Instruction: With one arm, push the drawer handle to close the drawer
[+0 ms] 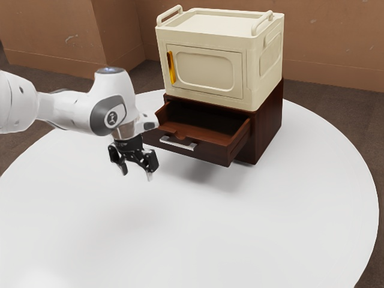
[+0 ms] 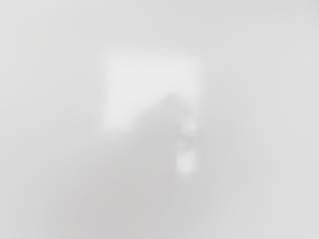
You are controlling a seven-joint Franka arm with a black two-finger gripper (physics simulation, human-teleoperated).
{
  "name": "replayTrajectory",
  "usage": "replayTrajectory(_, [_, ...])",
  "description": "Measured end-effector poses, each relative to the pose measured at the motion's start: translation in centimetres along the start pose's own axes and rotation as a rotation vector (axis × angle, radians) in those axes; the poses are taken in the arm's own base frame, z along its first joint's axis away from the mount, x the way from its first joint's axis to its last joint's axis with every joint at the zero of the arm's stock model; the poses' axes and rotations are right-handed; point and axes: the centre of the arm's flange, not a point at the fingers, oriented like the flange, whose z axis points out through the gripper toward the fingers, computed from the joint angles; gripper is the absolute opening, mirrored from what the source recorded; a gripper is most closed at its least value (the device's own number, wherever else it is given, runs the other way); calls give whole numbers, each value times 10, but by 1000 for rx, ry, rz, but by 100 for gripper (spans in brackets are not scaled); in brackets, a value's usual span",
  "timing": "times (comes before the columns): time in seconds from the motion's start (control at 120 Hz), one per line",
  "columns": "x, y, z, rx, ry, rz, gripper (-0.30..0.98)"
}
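Wooden cabinet (image 1: 269,123) near the worktop's (image 1: 270,228) far edge, drawer (image 1: 210,153) standing open.
Hand (image 1: 137,173) hangs apart from the silver handle (image 1: 178,143), fingers spread.

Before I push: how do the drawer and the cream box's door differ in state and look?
The drawer stands pulled out, while the door is shut, flush with its box. The drawer is dark red-brown; the door is cream. The drawer has a silver handle lying crosswise; the door has a yellow handle standing upright near one edge. Both face the same way.
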Motion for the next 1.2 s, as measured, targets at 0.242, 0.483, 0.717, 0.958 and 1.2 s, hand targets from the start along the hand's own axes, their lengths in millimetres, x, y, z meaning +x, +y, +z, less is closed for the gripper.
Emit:
replayTrajectory(0.242, [22,16,-24,-5,101,-6,66])
replayTrajectory(0.483, [36,35,-18,-3,132,36,66])
replayTrajectory(0.717, [56,43,-9,-7,150,55,66])
replayTrajectory(0.958, [62,53,-11,-16,164,77,65])
replayTrajectory(1.2, [70,55,-16,-21,180,85,13])
